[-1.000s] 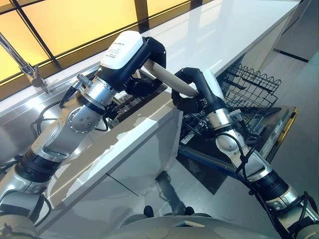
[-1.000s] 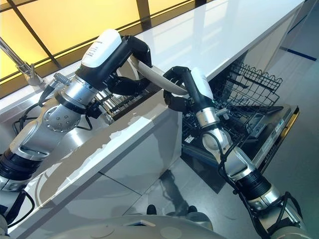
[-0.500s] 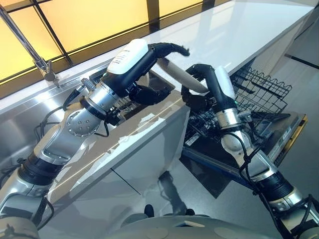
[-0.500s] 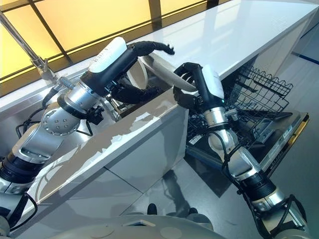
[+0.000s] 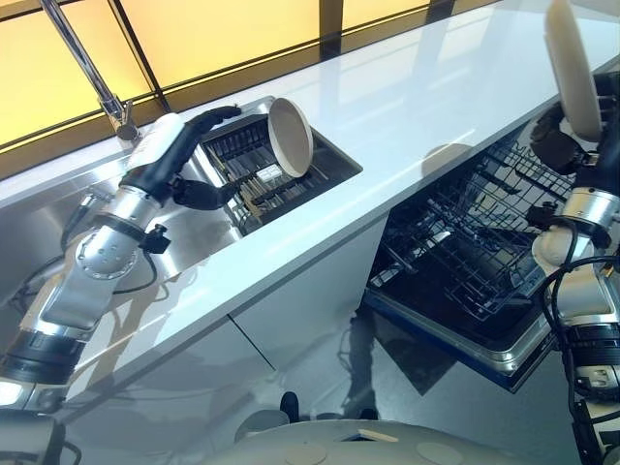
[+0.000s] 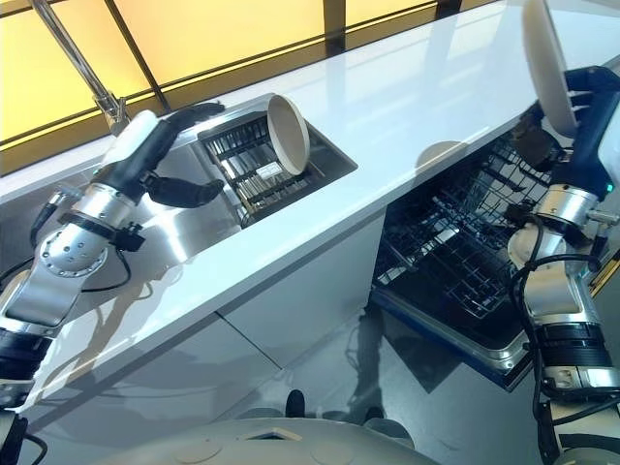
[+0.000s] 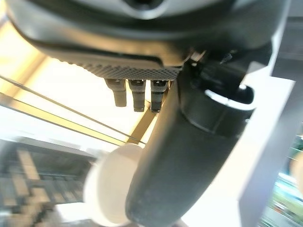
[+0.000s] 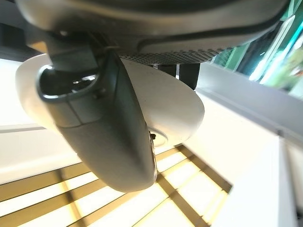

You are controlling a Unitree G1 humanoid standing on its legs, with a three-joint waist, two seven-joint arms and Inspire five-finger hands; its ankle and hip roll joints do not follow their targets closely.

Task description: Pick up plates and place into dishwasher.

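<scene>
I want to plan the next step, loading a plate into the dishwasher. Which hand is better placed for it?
The right hand. It already grips a plate, held upright above the open dishwasher rack. The left hand is open and empty by the sink rack, beside another plate.

A tall faucet point(image 5: 92, 68) stands behind the sink point(image 5: 184, 237), below amber windows point(image 5: 213, 29).

No text, label or number can be read on anything here.

Two silver-grey jointed arms end in dark hands with white back covers and black fingers point(image 5: 215, 113).
</scene>
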